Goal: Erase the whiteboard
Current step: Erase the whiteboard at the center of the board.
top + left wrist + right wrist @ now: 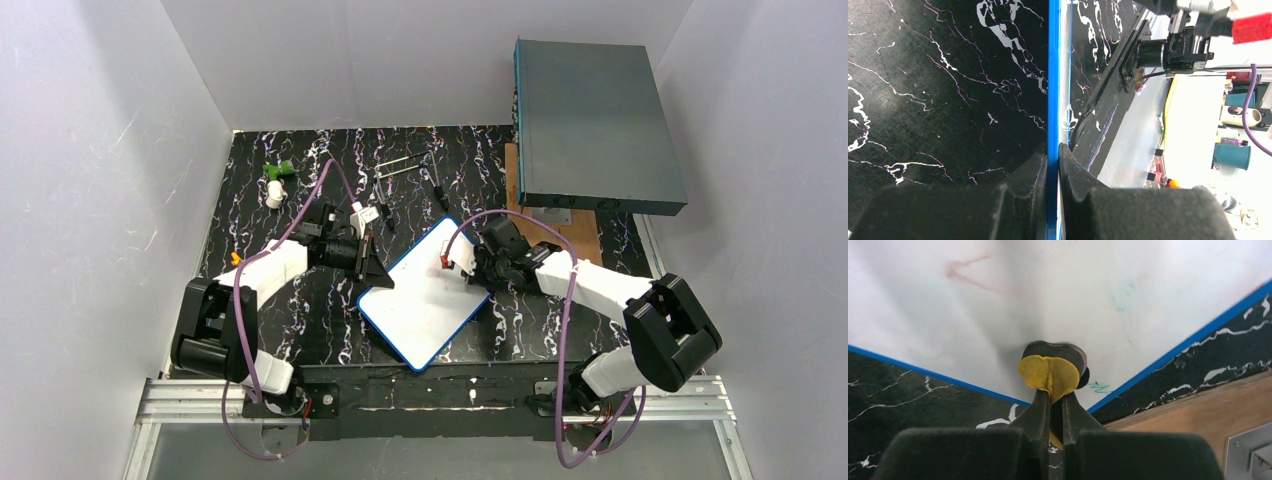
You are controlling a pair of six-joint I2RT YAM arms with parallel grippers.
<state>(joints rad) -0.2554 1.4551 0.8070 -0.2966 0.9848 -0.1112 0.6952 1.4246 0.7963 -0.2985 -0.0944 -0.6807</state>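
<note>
The whiteboard (425, 300), white with a blue frame, lies slanted on the black marbled table. My left gripper (378, 276) is shut on its left edge; in the left wrist view the blue frame (1053, 90) runs edge-on between the closed fingers of the left gripper (1053, 156). My right gripper (463, 268) is shut on a yellow eraser pad (1050, 371) with a dark underside, pressed onto the board (1048, 295) near its corner. A faint red smudge (968, 271) and a small green scribble (1100, 387) show on the white surface.
A large grey-teal box (595, 125) sits at the back right on a wooden board (583, 238). A green and white item (276, 180) and thin metal rods (405, 165) with black grips (440, 195) lie behind the board. White walls enclose the table.
</note>
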